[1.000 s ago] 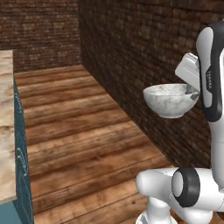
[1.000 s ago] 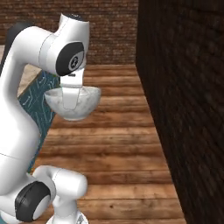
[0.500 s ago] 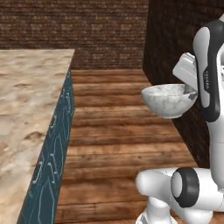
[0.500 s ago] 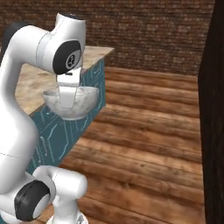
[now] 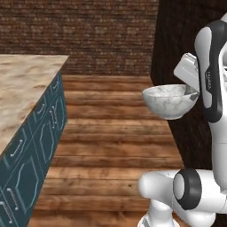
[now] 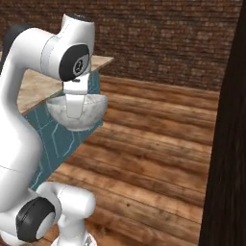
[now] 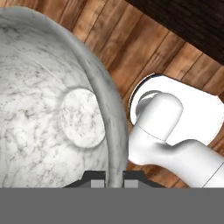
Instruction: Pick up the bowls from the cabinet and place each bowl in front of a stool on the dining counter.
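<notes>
The gripper (image 7: pixel 113 177) is pinched tight on the rim of the marbled stone bowl (image 5: pixel 169 101), carried upright above the plank floor. The dining counter (image 5: pixel 22 88) lies off to the left. Keep that bowl level, I'd say, and swing it gently over the slab before lowering.

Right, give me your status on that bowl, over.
Gripper shut on the rim of the marbled bowl. Bowl upright, carried above the wooden floor. Dining counter ahead to the left, nothing in between.
</notes>
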Controlling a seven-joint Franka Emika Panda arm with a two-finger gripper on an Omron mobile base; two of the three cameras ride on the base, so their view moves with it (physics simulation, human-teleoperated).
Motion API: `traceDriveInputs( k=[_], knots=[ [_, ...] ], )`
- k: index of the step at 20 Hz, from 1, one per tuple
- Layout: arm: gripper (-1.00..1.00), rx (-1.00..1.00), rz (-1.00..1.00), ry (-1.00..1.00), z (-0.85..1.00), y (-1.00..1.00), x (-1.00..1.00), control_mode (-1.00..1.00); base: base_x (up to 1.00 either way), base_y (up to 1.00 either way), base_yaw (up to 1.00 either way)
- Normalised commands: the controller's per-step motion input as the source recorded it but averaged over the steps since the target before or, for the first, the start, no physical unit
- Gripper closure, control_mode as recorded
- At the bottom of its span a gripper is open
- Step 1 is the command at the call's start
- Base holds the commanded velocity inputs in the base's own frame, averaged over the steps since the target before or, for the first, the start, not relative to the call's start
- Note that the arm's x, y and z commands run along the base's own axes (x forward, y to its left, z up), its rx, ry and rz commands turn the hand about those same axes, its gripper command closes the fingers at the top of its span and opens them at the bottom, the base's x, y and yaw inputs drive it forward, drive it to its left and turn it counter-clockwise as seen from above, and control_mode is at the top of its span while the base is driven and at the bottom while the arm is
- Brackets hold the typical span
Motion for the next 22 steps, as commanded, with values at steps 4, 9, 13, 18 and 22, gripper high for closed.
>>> traceDriveInputs(
  k=[4,9,13,18,22],
  knots=[
    [1.0,0.0,0.0,0.0,0.0,0.0,0.0,1.0,1.0,-1.0,0.2],
    [1.0,0.0,0.0,0.0,0.0,0.0,0.0,1.0,1.0,-1.0,0.19],
    [1.0,0.0,0.0,0.0,0.0,0.0,0.0,1.0,1.0,-0.99,0.2],
    [1.0,0.0,0.0,0.0,0.0,0.0,0.0,1.0,1.0,-0.64,0.28],
    [1.0,0.0,0.0,0.0,0.0,0.0,0.0,1.0,1.0,-0.22,0.39]
  ],
)
